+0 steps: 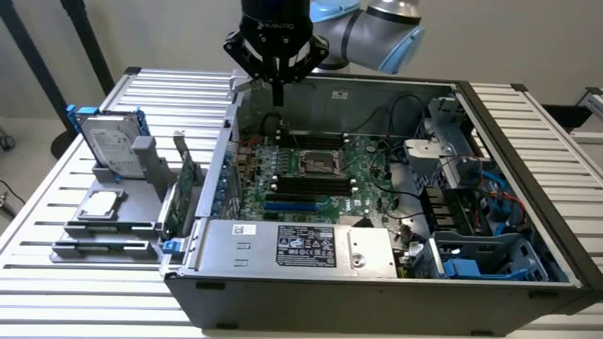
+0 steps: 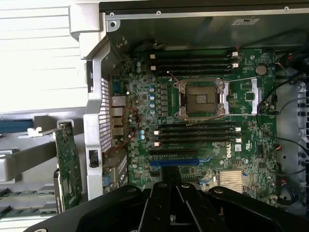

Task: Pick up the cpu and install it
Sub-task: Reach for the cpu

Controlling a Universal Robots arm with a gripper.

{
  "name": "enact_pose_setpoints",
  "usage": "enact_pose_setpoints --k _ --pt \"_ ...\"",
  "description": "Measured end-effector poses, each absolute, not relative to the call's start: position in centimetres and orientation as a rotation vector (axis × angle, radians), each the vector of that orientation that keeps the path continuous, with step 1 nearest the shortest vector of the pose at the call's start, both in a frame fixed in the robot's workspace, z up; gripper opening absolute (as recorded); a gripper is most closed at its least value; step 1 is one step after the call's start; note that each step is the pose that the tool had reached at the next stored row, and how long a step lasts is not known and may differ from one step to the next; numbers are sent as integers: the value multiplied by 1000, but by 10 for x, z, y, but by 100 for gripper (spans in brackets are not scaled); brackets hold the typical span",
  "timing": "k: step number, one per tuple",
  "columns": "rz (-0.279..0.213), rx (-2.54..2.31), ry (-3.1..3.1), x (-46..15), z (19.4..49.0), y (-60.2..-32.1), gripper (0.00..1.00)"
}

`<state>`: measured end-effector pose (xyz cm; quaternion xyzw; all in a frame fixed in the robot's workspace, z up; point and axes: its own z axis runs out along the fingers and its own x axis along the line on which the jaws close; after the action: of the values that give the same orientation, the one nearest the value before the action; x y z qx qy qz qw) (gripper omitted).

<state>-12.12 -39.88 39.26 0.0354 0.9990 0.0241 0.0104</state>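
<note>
In the exterior view the gripper (image 1: 276, 95) is being held above the rear edge of the open computer case (image 1: 377, 300), with its fingers being pressed together, finger against finger, into one dark stem. In that view the cpu (image 1: 101, 203) is being seen well apart from the gripper, outside the case toward the exterior view's left. It is lying flat on a grey holder (image 1: 106, 229) that is being carried by the slatted desk (image 1: 47, 183). The cpu is being shown as a small flat square with a shiny silver-grey top and a thin darker rim. Behind it a hard drive (image 1: 111, 141) with a blue frame is being kept upright in the same holder, and a green circuit card (image 1: 186, 187) is being stood on edge between the holder and the case wall. In the wrist view the motherboard (image 2: 256, 164) is being looked down on from above, and details that stay small in the exterior view are being made plain. The socket (image 2: 202, 99) is being shown uncovered, a metal frame around a dark square field, with long dark memory slots (image 2: 193, 135) lying on either side of it.
</note>
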Motion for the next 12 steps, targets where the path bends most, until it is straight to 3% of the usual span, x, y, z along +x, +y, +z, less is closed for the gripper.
enact_pose_setpoints --k 12 --pt "75 111 3119 -151 393 -398 11"
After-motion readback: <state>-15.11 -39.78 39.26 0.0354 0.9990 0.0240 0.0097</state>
